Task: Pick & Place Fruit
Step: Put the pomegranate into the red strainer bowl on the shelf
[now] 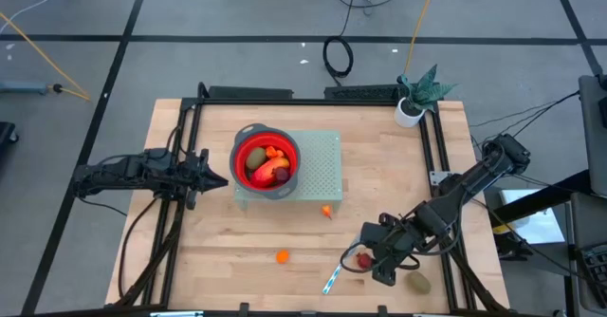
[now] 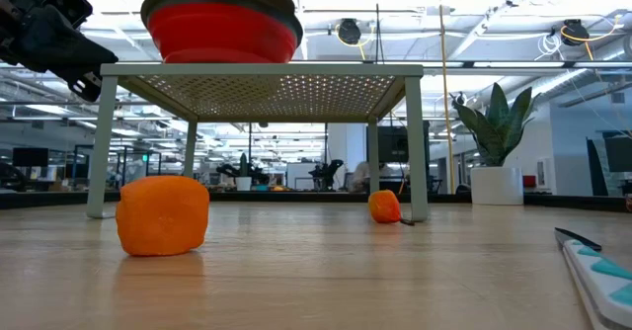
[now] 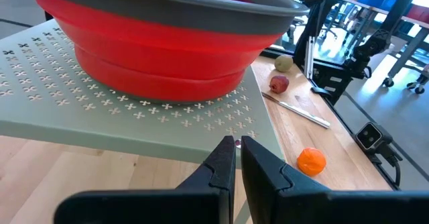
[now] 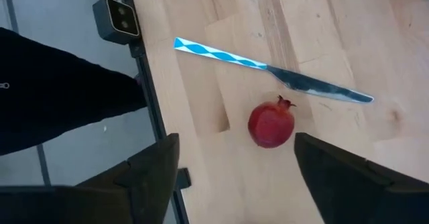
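The right gripper hangs over the near right part of the table, and its jaws stand wide apart with nothing between them. Just under it lies a dark red fruit, round, with a small pointed crown on top, like a pomegranate. It rests on the wood and no finger touches it. Just beside this fruit lies a thin knife with a silver blade and a blue and white handle. A little to the right of the gripper, near the table's near edge, lies an olive-brown oval fruit.

The red bowl stands on a pale green perforated stand in the middle of the table. Inside the bowl are several fruits: orange, red, dark red and olive-brown ones, packed close together.

Two small orange fruits are loose on the table. One lies on the near side, left of the knife; it is rounded and a bit blocky. The other lies close to the near right leg of the stand.

The left gripper waits at the left side of the stand, with its jaws almost together and holding nothing.
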Robot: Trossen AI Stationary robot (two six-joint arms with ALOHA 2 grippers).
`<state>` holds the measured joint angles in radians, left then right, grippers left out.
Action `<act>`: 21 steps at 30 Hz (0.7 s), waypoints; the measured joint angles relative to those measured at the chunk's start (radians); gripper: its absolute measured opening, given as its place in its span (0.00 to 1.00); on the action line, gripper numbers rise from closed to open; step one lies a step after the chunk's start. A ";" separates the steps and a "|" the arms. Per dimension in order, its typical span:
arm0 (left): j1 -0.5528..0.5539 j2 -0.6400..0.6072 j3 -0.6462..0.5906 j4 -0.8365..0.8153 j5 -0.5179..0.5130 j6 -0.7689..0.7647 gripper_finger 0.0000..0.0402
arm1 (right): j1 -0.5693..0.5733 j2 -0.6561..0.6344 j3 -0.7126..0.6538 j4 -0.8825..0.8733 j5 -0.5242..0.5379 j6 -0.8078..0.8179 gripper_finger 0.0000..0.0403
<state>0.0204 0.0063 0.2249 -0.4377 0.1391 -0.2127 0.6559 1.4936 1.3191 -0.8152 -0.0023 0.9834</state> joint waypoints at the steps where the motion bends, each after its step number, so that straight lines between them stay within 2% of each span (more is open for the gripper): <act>1: 0.000 0.000 0.000 0.000 0.000 0.000 0.06 | -0.002 0.003 -0.004 0.005 0.000 0.006 0.73; 6: 0.000 0.000 0.000 -0.001 0.000 0.000 0.06 | -0.001 0.026 -0.057 0.084 -0.007 0.051 0.87; 10: 0.000 0.000 0.000 -0.003 0.000 0.000 0.06 | 0.000 0.026 -0.119 0.172 -0.052 0.065 0.97; 17: 0.000 0.000 0.000 -0.005 -0.008 0.000 0.06 | 0.007 0.026 -0.202 0.271 -0.052 0.156 0.98; 21: 0.000 0.000 0.000 -0.006 -0.008 0.000 0.06 | 0.017 0.026 -0.234 0.299 -0.077 0.152 0.99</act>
<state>0.0200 0.0063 0.2249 -0.4435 0.1314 -0.2131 0.6727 1.5197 1.0848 -0.5160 -0.0795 1.1357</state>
